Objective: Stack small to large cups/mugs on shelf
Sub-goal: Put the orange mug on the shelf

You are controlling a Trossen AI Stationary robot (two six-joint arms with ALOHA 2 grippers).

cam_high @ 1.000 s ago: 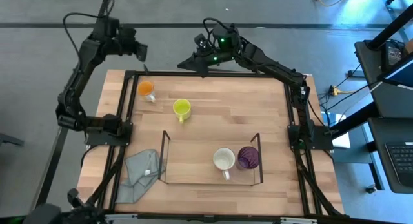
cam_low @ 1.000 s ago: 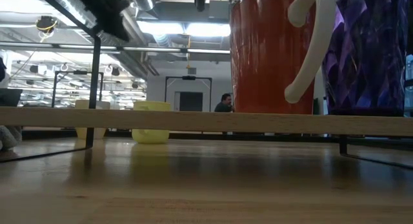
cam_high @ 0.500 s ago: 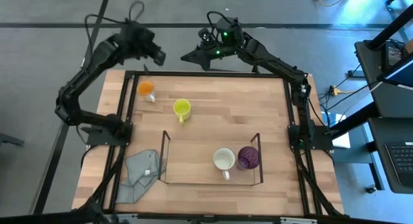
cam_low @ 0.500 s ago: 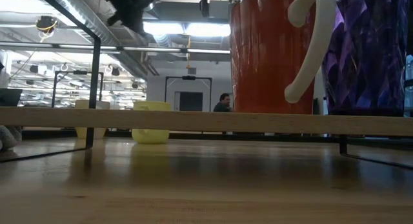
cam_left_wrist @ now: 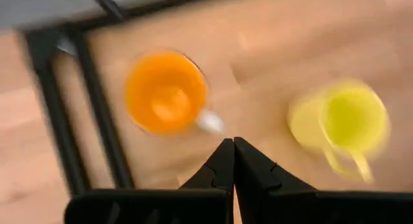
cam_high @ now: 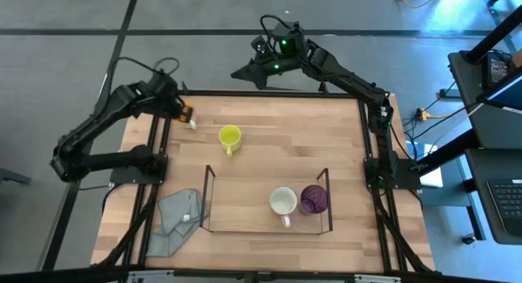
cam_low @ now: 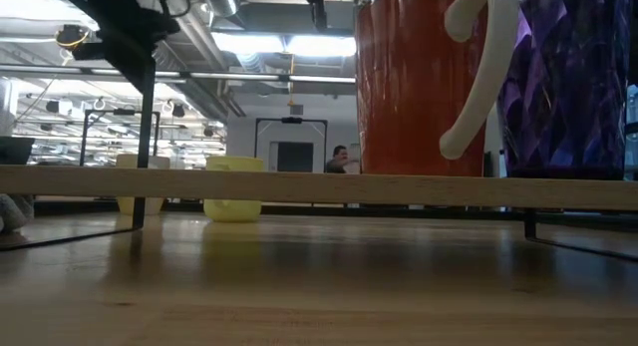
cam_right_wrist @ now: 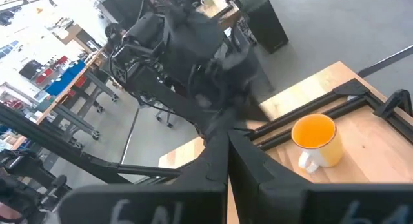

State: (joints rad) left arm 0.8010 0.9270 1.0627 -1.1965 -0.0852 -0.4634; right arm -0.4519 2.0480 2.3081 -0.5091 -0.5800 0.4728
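The orange cup stands at the table's far left corner, its white handle toward the yellow mug. My left gripper is shut and hovers over the orange cup, its tips beside the handle. The yellow mug stands upright right of it. The red mug and the purple tumbler stand on the wooden shelf at its right end. My right gripper is shut and held high beyond the table's far edge.
A crumpled grey cloth lies at the near left, beside the shelf. The dark frame rails run along the table's left, far and right edges. Bare wood lies between the yellow mug and the shelf. A person shows far off in the room.
My left gripper has swung from beyond the table's far left corner toward the near edge and down, and now hangs over the orange cup. The cups have stayed where they were.
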